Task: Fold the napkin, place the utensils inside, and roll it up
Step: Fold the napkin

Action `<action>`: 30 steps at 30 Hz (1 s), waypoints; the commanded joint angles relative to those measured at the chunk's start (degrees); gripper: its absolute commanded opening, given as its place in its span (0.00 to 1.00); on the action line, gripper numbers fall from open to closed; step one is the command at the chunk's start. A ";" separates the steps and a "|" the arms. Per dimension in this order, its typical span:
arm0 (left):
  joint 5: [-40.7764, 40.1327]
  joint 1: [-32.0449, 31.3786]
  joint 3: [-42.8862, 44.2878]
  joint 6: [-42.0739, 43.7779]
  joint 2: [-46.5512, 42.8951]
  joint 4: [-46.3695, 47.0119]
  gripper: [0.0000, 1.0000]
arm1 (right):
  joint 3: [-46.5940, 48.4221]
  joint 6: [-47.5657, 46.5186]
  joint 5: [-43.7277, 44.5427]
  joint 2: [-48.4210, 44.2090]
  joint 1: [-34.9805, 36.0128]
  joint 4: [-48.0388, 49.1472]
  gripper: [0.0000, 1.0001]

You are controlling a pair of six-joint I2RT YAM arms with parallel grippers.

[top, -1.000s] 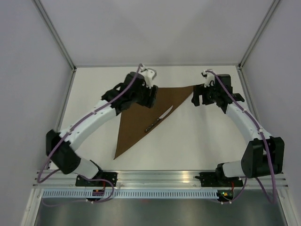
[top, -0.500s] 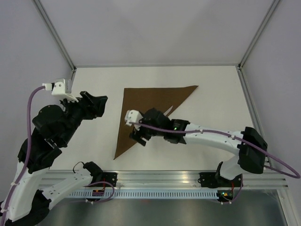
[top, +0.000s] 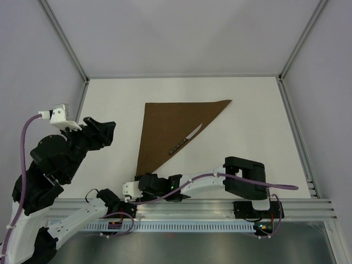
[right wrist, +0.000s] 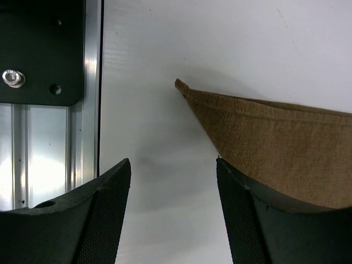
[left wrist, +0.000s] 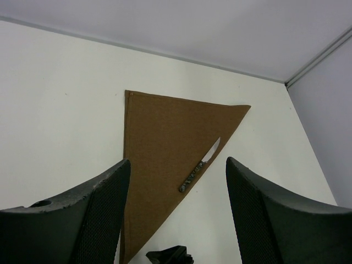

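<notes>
Right gripper (right wrist: 173, 165) sits low over the white table (top: 258, 132) by its near edge, fingers spread wide and holding nothing. Its arm stretches flat along the aluminium rail (top: 192, 204), which fills the left side of the right wrist view. Just ahead of the open fingers and a little to the right lies the near corner of the napkin (top: 165, 124), not touching them. That tip looks slightly raised, with a soft shadow under it and a stitched hem along its edge. Folded into a triangle, the brown cloth lies flat in the middle of the table. One straight edge runs parallel to the far wall (top: 181, 38) and apart from it, a second runs down the left side toward the rail, and the long diagonal joins the far right corner to the near left one. A knife (top: 186, 138) rests on the cloth just inside that diagonal and in line with it, blade toward the far right, handle toward the near left. Left gripper (top: 105, 131) hangs high above the left part of the table, well apart from the cloth, fingers wide open and holding nothing. Bare white surface reaches from the diagonal to the right wall (top: 324, 82), and a narrower strip lies between the napkin's left edge and the left wall (top: 33, 66).
</notes>
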 commanded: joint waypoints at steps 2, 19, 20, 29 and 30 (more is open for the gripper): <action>-1.89 -0.04 -0.50 -1.63 -0.23 -2.11 0.75 | 3.68 -3.51 6.36 1.82 0.84 8.30 0.68; -1.54 -0.04 -1.29 -0.92 0.29 -2.20 0.74 | 5.08 -7.29 11.20 7.01 2.95 12.17 0.63; -1.54 -0.04 -1.46 -0.92 0.55 -2.28 0.74 | 5.08 -7.29 11.28 7.27 2.95 12.26 0.62; -1.28 -0.04 -1.99 -1.10 1.35 -2.37 0.74 | 3.06 -7.38 10.49 8.16 2.95 14.72 0.56; -1.19 -0.04 -2.08 -1.10 1.35 -2.37 0.74 | 2.98 -7.29 10.49 8.33 2.95 14.81 0.54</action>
